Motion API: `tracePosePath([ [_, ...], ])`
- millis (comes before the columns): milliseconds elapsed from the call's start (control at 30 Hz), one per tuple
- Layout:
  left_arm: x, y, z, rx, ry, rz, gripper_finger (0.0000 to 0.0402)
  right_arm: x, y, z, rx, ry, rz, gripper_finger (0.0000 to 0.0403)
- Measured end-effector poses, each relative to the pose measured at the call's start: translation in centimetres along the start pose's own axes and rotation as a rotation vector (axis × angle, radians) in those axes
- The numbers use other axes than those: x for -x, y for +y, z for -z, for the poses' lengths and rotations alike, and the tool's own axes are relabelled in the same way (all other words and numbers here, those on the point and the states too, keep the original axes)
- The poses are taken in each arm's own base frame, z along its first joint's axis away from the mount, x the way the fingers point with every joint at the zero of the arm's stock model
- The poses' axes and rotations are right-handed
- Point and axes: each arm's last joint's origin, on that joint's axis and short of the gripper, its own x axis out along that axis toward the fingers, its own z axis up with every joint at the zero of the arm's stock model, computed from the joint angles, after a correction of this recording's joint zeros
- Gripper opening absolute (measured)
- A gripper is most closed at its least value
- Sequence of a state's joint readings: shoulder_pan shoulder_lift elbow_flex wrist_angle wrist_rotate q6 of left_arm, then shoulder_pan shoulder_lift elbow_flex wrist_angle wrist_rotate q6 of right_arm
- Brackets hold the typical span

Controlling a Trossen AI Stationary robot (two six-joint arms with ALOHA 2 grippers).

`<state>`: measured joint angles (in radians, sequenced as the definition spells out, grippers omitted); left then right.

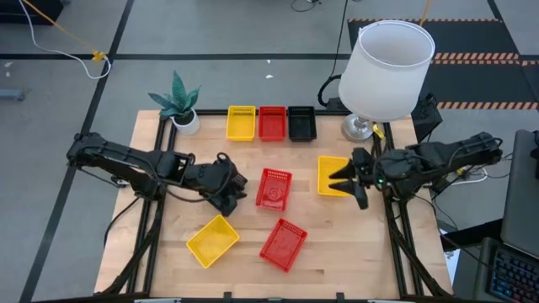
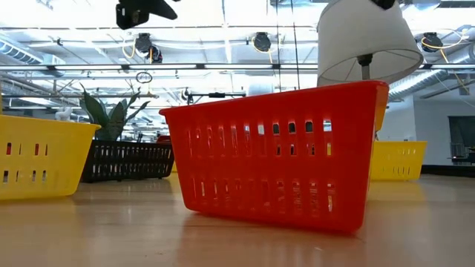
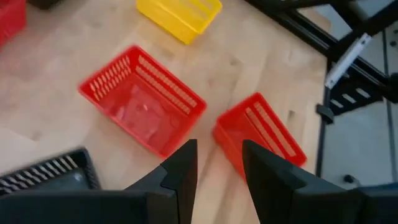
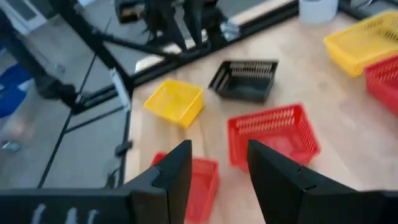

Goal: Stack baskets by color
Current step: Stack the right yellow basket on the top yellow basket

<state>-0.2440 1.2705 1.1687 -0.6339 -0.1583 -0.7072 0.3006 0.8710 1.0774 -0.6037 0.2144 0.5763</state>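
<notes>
Three baskets stand side by side at the far edge: yellow (image 1: 241, 123), red (image 1: 271, 123) and black (image 1: 301, 124). Loose on the table lie a red basket (image 1: 274, 188) at the middle, a yellow one (image 1: 333, 175) to its right, a yellow one (image 1: 212, 240) near left and a red one (image 1: 283, 244) in front. A further black basket (image 4: 244, 79) lies under my left arm. My left gripper (image 1: 234, 195) hangs open above the table, just left of the middle red basket (image 3: 143, 102). My right gripper (image 1: 349, 181) hangs open over the right yellow basket.
A white lampshade on its lamp (image 1: 389, 67) stands at the far right corner. A potted plant (image 1: 179, 105) stands at the far left. Bare wood shows along the near edge and at the near right.
</notes>
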Motion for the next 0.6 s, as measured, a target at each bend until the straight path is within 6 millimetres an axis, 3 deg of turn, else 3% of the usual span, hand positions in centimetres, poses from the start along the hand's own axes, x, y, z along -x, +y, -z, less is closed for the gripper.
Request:
tracePosePath([
  [167,0.4,-1.7,1.5,0.025,0.039,0.051,0.0127,0.4,0.5,1.5,0.008,0.133,0.011,0.0146],
  [400,0.2,-3.9,3.5,0.153,0.020,0.053,0.0127,-1.0,-0.3,4.5,-0.031,0.278,0.076,0.0146],
  [600,-0.9,-5.7,4.1,0.214,-0.037,0.097,0.0127,-2.1,-1.4,7.0,0.016,0.383,0.095,0.0146],
])
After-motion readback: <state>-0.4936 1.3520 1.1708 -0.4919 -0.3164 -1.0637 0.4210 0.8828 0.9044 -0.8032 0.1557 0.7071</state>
